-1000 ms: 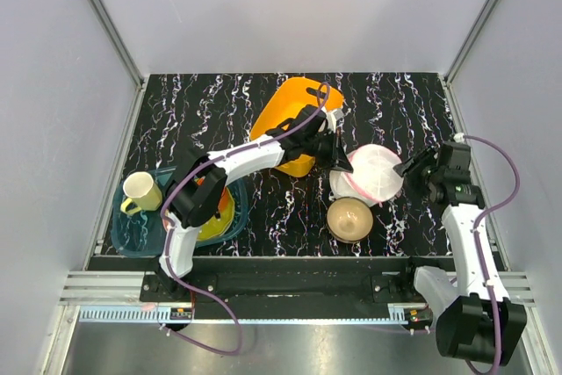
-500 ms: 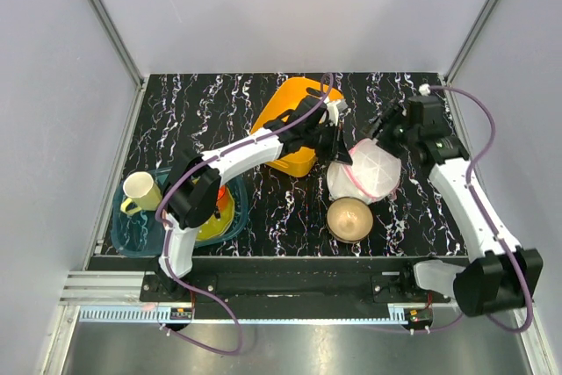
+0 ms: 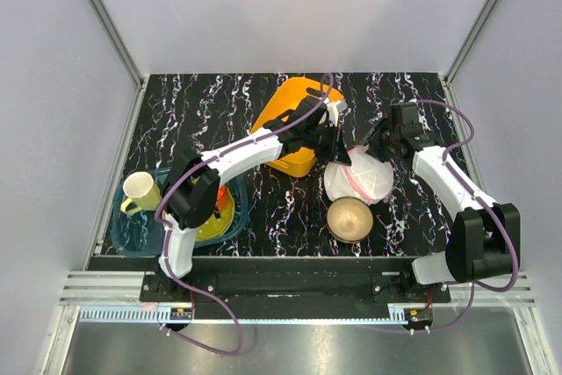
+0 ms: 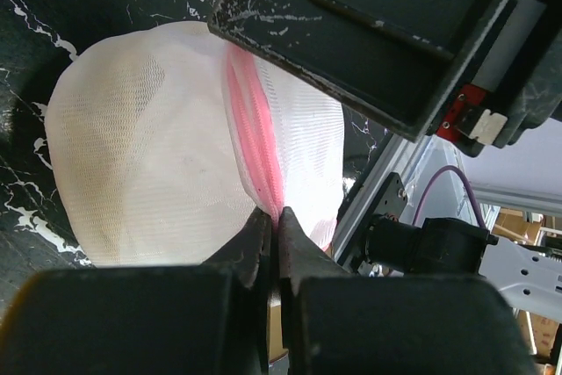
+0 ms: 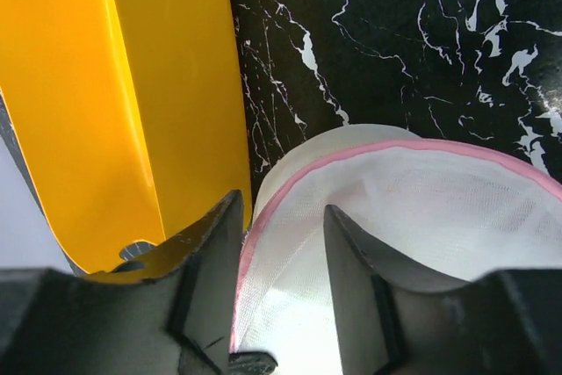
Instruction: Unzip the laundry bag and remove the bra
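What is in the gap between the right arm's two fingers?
The rim of the laundry bag: its pink zipper trim and some white mesh sit between the open fingers. The right wrist view shows it.

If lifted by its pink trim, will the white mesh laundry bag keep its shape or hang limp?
Probably limp: the laundry bag is thin mesh that bunches where the left fingers pinch its pink trim. It likely weighs little, so a pull may drag it along.
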Tool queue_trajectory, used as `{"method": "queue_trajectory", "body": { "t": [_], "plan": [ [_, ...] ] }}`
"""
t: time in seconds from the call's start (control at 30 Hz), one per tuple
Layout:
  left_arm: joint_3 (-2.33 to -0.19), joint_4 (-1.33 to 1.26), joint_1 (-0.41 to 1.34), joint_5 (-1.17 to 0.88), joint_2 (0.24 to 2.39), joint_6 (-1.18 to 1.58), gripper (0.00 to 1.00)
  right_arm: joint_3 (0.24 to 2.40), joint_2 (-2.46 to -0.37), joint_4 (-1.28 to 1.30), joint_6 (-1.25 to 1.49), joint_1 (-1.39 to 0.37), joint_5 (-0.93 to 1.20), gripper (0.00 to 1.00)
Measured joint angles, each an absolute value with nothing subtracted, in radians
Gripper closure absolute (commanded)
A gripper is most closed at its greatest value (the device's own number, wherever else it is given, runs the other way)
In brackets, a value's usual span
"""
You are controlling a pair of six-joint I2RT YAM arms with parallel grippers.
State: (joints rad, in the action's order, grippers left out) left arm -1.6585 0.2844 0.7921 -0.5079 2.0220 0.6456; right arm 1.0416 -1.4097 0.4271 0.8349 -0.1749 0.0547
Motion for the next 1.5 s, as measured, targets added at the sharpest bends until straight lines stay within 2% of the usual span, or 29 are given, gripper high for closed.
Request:
{"method": "queue_trajectory", "body": {
  "t": [0.03, 0.13, 0.33, 0.7, 0.73, 0.77, 0.8, 0.83, 0.9, 1.0, 1.23, 1.5],
  "plan": [
    [-1.658, 0.286, 0.792, -0.508, 2.022, 0.645, 1.0, 1.036, -1.41, 0.419, 0.837, -0.175, 0.055, 0.72],
    [-1.658, 0.287, 0.792, -0.508, 2.02, 0.645, 1.0, 1.027, -1.409, 0.398, 0.841, -0.175, 0.054, 1.0],
    [-1.647, 0.287, 0.792, -0.508, 2.013, 0.643, 1.0, 0.992, -1.379, 0.378, 0.846, -0.175, 0.051, 1.0],
    [-1.596, 0.209, 0.774, -0.572, 1.987, 0.662, 1.0, 0.921, -1.16, 0.319, 0.809, -0.175, 0.046, 1.0],
    [-1.587, 0.194, 0.77, -0.58, 1.984, 0.667, 0.9, 0.921, -1.147, 0.32, 0.805, -0.175, 0.045, 1.0],
    [-1.578, 0.178, 0.766, -0.586, 1.983, 0.676, 0.6, 0.921, -1.136, 0.323, 0.804, -0.175, 0.045, 1.0],
    [-1.57, 0.165, 0.762, -0.596, 1.983, 0.688, 0.46, 0.921, -1.122, 0.327, 0.799, -0.175, 0.045, 1.0],
    [-1.566, 0.159, 0.759, -0.603, 1.983, 0.685, 0.36, 0.917, -1.105, 0.325, 0.795, -0.175, 0.045, 1.0],
    [-1.563, 0.155, 0.749, -0.628, 1.983, 0.712, 0.25, 0.901, -1.061, 0.311, 0.781, -0.175, 0.048, 1.0],
    [-1.562, 0.136, 0.728, -0.675, 1.983, 0.734, 0.22, 0.876, -0.989, 0.268, 0.738, -0.175, 0.078, 1.0],
    [-1.555, 0.161, 0.656, -0.757, 1.939, 0.723, 0.22, 0.864, -0.909, 0.195, 0.573, -0.175, 0.232, 1.0],
    [-1.547, 0.087, 0.588, -0.867, 1.828, 0.734, 0.22, 0.677, -0.59, 0.239, 0.526, -0.175, 0.248, 1.0]
  ]
}}
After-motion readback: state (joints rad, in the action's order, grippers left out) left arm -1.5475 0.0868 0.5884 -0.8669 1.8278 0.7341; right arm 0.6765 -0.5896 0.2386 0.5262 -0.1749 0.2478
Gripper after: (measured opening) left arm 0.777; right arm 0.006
